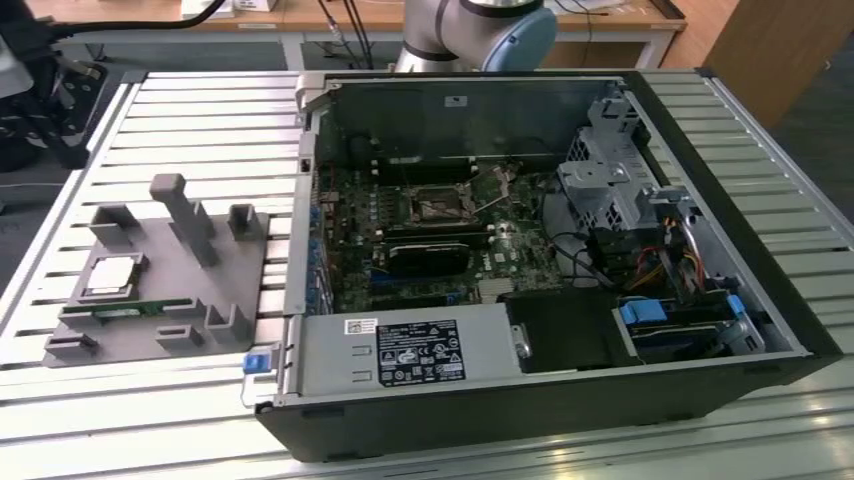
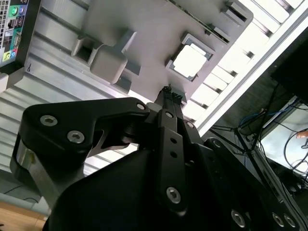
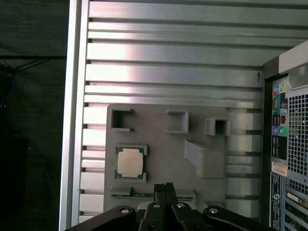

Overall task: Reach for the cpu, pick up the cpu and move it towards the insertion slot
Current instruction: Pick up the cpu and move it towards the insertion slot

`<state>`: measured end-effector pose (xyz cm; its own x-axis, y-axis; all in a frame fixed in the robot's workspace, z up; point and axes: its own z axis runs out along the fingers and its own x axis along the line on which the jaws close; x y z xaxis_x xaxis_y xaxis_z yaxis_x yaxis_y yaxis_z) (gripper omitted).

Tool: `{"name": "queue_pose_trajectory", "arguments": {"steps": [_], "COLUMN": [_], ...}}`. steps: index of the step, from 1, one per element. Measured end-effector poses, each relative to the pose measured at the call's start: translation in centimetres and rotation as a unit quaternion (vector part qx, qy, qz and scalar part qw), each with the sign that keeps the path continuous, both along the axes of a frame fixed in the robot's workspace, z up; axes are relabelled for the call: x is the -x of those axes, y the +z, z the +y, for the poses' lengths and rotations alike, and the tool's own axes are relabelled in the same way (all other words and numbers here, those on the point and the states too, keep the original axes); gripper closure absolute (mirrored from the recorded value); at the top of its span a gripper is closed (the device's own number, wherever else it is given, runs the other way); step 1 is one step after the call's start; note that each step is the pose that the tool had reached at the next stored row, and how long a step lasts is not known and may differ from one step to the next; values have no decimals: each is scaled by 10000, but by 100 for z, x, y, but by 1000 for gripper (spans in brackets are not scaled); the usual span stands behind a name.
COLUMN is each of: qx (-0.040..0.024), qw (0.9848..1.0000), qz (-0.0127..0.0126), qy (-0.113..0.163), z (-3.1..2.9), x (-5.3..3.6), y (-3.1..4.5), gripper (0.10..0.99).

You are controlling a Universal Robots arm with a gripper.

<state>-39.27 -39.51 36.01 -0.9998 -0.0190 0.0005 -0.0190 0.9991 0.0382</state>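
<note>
The cpu (image 1: 112, 277) lies flat in a pocket of the grey holder (image 1: 187, 300) on the slatted table, at the exterior view's left. Its silvery top with a pale rim shows in both wrist views (image 2: 189, 61) (image 3: 131, 162). My gripper (image 3: 165, 186) hangs high above the holder, fingers pressed together with nothing between them. In the second wrist view its tip (image 2: 168, 92) sits just short of the cpu. The insertion slot (image 1: 437, 207) is a dark square in a metal bracket on the motherboard inside the open computer case.
A green memory stick (image 1: 127, 311) lies in the holder beside the cpu. Several grey posts (image 1: 187, 225) rise from the holder. The case wall (image 1: 310, 200) stands between holder and motherboard. A black cooler block (image 1: 427, 256) sits near the slot. The table edge (image 3: 74, 120) runs beside the holder.
</note>
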Motion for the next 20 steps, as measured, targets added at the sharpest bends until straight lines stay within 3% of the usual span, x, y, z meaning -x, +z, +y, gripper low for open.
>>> {"name": "queue_pose_trajectory", "arguments": {"steps": [12,20], "qx": [0,0], "qw": [10000,10000], "qz": [0,0], "qy": [0,1], "z": [0,-1], "x": [119,260], "y": [-4,-16], "gripper": [980,980]}}
